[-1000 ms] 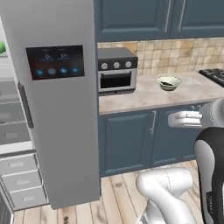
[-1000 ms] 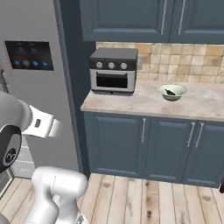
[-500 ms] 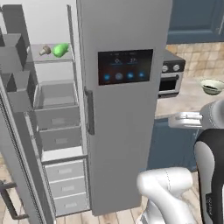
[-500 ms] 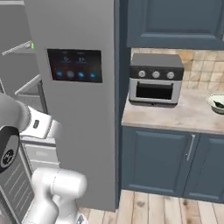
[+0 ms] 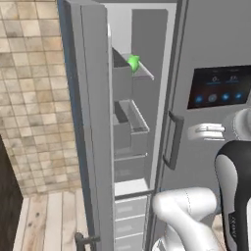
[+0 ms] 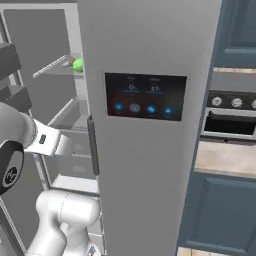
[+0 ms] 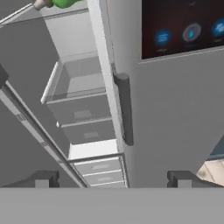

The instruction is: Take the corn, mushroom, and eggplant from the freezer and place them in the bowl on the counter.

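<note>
The gripper (image 7: 112,179) is hanging wide open with nothing between its two dark fingertips (image 7: 43,178), which are standing well apart at the bottom of the hand view. Just beyond them the dark vertical handle (image 7: 124,109) is running down the edge of the closed grey door, and the freezer (image 7: 78,109) is standing open beside it — grey bins and drawers stacked inside. Higher up, the corn (image 7: 65,3) is lying on the top shelf (bright green, cut off by the picture's edge), with the mushroom (image 7: 40,4) sitting just beside it, pale and tiny. Farther right, the dark touch panel (image 6: 145,96) is glowing on the door, and past it the toaster oven (image 6: 232,116) is sitting on the counter (image 6: 225,159).
</note>
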Available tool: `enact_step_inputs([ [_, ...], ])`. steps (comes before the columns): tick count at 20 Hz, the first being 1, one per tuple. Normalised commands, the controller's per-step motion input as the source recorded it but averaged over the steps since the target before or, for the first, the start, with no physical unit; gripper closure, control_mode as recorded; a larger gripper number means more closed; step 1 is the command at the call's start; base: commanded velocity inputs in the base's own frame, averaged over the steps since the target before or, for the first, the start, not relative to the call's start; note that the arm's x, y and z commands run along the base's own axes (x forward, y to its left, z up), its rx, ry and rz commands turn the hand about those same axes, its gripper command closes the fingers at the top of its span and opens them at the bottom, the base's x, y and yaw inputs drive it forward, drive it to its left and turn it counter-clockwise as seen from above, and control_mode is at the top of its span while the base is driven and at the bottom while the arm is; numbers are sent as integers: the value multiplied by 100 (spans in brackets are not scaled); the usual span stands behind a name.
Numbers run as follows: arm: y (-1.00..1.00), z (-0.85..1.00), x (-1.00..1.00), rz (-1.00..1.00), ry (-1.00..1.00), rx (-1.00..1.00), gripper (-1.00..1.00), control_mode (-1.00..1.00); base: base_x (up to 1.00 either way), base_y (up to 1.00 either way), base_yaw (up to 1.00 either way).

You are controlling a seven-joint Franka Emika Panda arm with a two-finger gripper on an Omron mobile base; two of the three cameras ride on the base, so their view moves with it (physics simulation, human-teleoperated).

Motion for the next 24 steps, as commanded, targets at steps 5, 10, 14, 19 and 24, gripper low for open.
enact_step_inputs([
  [5,0,0,0,0,0,0,-100,100,23,48,0],
  [10,0,0,0,0,0,0,-100,100,77,-24,2],
  [14,0,0,0,0,0,0,-100,100,1,-52,6],
  [19,0,0,0,0,0,0,-100,100,58,-7,2],
  [24,0,0,0,0,0,0,-100,100,100,73,2],
])
